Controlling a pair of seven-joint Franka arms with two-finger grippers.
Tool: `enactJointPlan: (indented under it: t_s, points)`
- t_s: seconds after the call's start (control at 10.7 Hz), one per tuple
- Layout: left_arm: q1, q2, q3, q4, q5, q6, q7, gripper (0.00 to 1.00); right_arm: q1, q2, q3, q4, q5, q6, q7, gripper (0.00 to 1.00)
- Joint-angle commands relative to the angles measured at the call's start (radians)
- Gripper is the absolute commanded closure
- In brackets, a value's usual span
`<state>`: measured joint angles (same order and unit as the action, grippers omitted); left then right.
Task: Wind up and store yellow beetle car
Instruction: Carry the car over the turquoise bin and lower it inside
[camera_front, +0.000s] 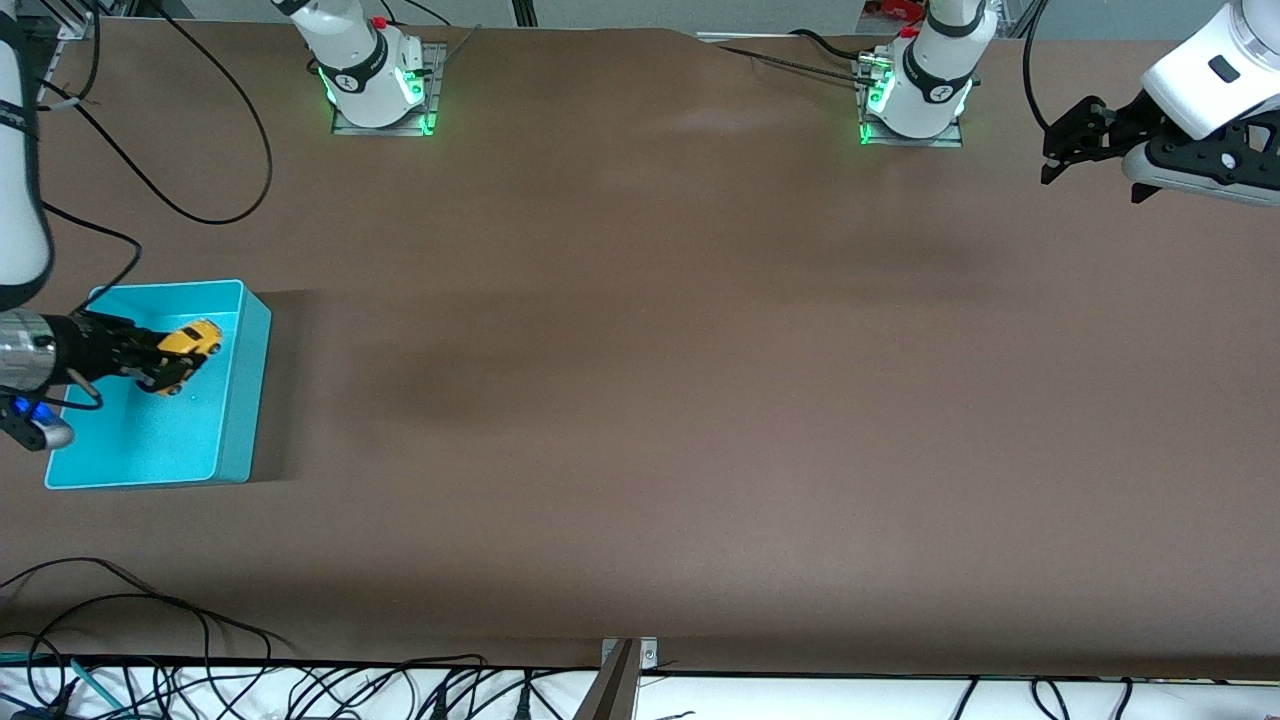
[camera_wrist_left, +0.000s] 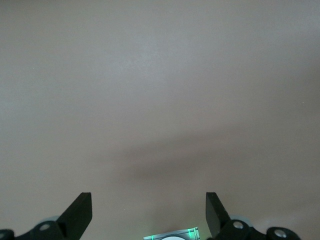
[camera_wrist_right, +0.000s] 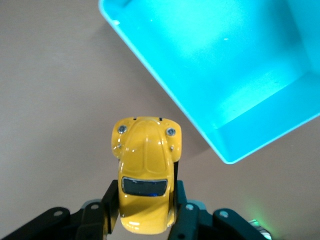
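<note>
Nearest the front camera we note a tangle of dark cables (camera_front: 250, 690) along the edge of the brown tabletop (camera_front: 700, 400), with a small metal bracket (camera_front: 630, 655) at mid-edge.

We log a turquoise bin (camera_front: 235, 400) at the right arm's end of the tabletop, open-topped, its floor bare as far as we can see.

We find the right gripper (camera_front: 160, 365) up in the air over the bin in the front view. Its jaws are clamped on the yellow beetle car (camera_front: 185, 350), pressing both flanks of the body. In the right wrist view the car (camera_wrist_right: 146, 172) sits between the dark fingers (camera_wrist_right: 182, 210), hood pointing away from the wrist, two small silver headlights and a dark windscreen showing. From that view the bin (camera_wrist_right: 165, 80) appears off to one side of the car, brown surface directly under it, so we cannot fix exactly which part of the bin the car hangs over.

We see the left gripper (camera_front: 1050, 150) waiting in the air over the left arm's end of the tabletop, close to its own base (camera_front: 915, 100). Its jaws stand wide apart and hold nothing; the left wrist view shows both fingertips (camera_wrist_left: 80, 210) spread over plain brown surface.

We note the right arm's base (camera_front: 375, 85) lit green, as is the left's.
</note>
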<state>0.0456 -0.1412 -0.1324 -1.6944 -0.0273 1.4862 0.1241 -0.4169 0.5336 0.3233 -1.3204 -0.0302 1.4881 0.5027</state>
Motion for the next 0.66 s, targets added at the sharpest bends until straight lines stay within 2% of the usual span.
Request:
enactJointPlan:
  t_s: [0.0, 0.09, 0.28, 0.38, 0.56]
  points:
    - [-0.004, 0.022, -0.01, 0.042, 0.018, -0.026, -0.009, 0.0, -0.048, -0.075, -0.019, -0.141, -0.013, 0.064, -0.15, 0.79]
    - [-0.003, 0.023, -0.009, 0.044, 0.017, -0.026, -0.004, 0.0, -0.059, -0.105, -0.062, -0.239, -0.01, 0.133, -0.223, 0.79]
    - [-0.003, 0.023, -0.009, 0.044, 0.018, -0.026, -0.006, 0.0, -0.091, -0.144, -0.107, -0.4, -0.014, 0.286, -0.391, 0.79]
    - [-0.001, 0.023, -0.009, 0.044, 0.02, -0.026, -0.006, 0.0, -0.094, -0.138, -0.148, -0.449, -0.014, 0.357, -0.489, 0.79]
    - [0.002, 0.025, -0.009, 0.044, 0.02, -0.026, -0.006, 0.0, -0.131, -0.089, -0.187, -0.528, -0.014, 0.531, -0.634, 0.79]
